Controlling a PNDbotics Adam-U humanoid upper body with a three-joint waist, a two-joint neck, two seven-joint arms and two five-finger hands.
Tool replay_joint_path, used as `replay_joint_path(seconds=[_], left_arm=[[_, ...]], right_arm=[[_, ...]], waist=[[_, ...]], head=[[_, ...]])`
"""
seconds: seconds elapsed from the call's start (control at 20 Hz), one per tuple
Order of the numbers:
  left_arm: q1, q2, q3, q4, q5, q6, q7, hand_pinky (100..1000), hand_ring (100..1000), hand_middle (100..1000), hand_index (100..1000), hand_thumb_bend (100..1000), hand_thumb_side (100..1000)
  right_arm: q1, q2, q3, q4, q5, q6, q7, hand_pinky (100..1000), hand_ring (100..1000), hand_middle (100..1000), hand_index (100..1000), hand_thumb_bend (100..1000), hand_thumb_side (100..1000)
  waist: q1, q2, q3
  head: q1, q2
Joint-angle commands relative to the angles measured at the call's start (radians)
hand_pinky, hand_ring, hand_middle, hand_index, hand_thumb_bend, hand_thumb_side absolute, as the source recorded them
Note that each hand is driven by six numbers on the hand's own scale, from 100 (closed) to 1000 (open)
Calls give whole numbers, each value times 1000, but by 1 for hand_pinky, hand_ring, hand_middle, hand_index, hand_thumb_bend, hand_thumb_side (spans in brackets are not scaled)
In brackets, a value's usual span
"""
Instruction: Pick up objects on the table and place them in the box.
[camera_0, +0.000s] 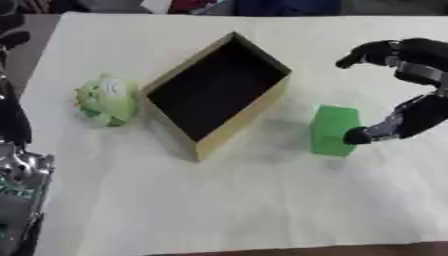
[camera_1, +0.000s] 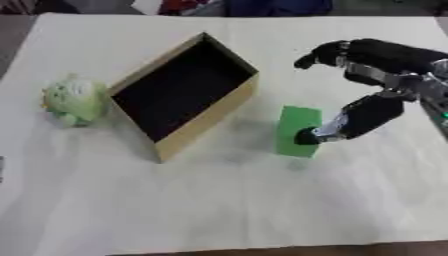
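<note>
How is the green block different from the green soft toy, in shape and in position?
The green block has flat faces and straight edges; the soft toy is rounded, paler, and has white patches. The block lies on the right of the box; the toy lies on its left. The right hand is still above the block; no hand is near the toy. Both are green and lie on the table, outside the box.

Right hand (camera_1: 372, 82) spread, fingers apart
</note>
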Motion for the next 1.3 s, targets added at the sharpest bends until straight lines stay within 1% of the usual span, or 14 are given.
replay_joint_path(seconds=[0.05,0.2,0.35,0.4,0.65,0.95,1.0,1.2,1.3], left_arm=[[-13,4,-1,-16,3,-1,-2,714,737,706,813,265,1000],[-13,3,-2,-16,3,-2,-2,714,737,706,812,264,1000],[-14,2,-2,-16,4,-2,-2,714,737,706,812,263,1000],[-14,2,-3,-16,4,-2,-3,714,737,706,811,263,1000],[-15,-1,-4,-16,4,-2,-4,715,737,707,811,260,1000],[-16,-3,-4,-16,5,-2,-6,715,737,707,810,260,1000],[-16,-3,-4,-16,6,-3,-6,715,738,707,809,260,1000],[-16,-4,-4,-16,6,-4,-8,716,738,707,809,258,1000],[-16,-4,-4,-16,5,-4,-10,716,738,707,808,254,1000]], right_arm=[[-13,1,7,29,32,7,-17,964,991,835,936,744,763],[-7,16,17,60,54,6,-26,965,992,834,935,765,769],[-4,27,24,80,73,-4,-31,965,992,831,933,791,745],[-3,30,26,85,79,-9,-32,965,992,826,929,806,720],[-2,43,30,103,111,-27,-50,959,985,813,911,819,687],[0,62,33,167,172,-30,-91,952,980,781,882,789,681],[0,65,33,178,180,-31,-99,948,975,764,867,761,678],[0,73,36,214,206,-36,-127,945,970,738,847,743,657],[0,75,39,221,211,-42,-134,942,964,718,838,716,648]], waist=[[0,-17,1],[1,-13,3],[1,-10,5],[1,-8,5],[2,-3,8],[4,-3,11],[4,-3,11],[5,-4,12],[5,-4,11]], head=[[-3,-11],[-5,-11],[-5,-12],[-5,-12],[-5,-13],[-6,-16],[-6,-16],[-6,-18],[-6,-18]])
